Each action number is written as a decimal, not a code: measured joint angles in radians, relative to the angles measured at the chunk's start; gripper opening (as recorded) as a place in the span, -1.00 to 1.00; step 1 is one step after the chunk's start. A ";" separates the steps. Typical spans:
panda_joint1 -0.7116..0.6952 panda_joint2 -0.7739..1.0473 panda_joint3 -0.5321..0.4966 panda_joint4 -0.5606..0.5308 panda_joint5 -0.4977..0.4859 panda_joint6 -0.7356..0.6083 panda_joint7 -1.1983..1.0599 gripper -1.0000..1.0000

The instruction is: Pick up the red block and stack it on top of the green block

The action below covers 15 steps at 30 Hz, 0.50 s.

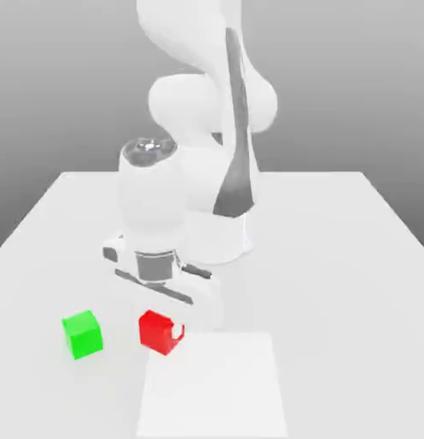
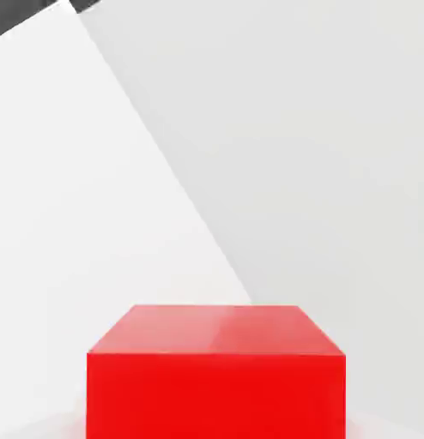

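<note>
In the exterior view, the white arm (image 1: 151, 201) is reaching down from twelve o'clock, and its gripper (image 1: 163, 329) is gripping the red block (image 1: 155, 333) at seven o'clock. The green block (image 1: 82, 334) is sitting apart, at the red one's nine o'clock. A white square (image 1: 214, 386) is lying at six o'clock on the pale table (image 1: 353, 326).

I see no words, no letters and no numbers that I can read anywhere from here. There are no names, no labels and no signs that I can make out, not even one little letter or one little number.
</note>
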State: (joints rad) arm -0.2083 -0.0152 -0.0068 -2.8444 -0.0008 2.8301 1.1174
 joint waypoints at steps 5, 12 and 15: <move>-0.050 -0.048 -0.035 0.009 -0.027 -0.052 -0.042 -1.00; -0.106 -0.079 -0.090 0.030 -0.050 -0.097 -0.128 -1.00; -0.128 -0.089 -0.117 0.039 -0.055 -0.115 -0.168 -1.00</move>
State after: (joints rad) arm -0.3361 -0.1043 -0.1235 -2.8058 -0.0561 2.7150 0.9497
